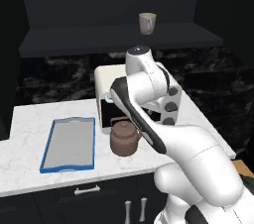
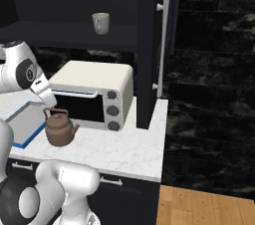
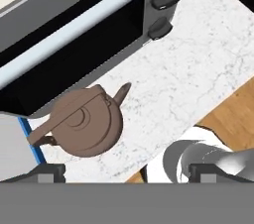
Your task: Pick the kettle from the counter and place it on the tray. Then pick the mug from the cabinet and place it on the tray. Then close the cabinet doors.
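Gripper (image 3: 126, 171), jaws spread wide and empty, hangs above the kettle (image 3: 87, 124) on the counter (image 3: 198, 59).

Black marble wall (image 2: 209, 69) behind, wooden floor (image 2: 204, 206) at right, cream toaster oven (image 2: 94, 94) in front.

There was one kettle (image 1: 123, 138) on the counter (image 1: 27, 134), one blue-rimmed tray (image 1: 69, 143), one mug (image 1: 147, 23) on the cabinet (image 1: 119, 35) shelf, and one cream toaster oven (image 2: 94, 94) with three dark knobs. Several cabinet doors (image 2: 149, 45) with silver bar handles were visible.
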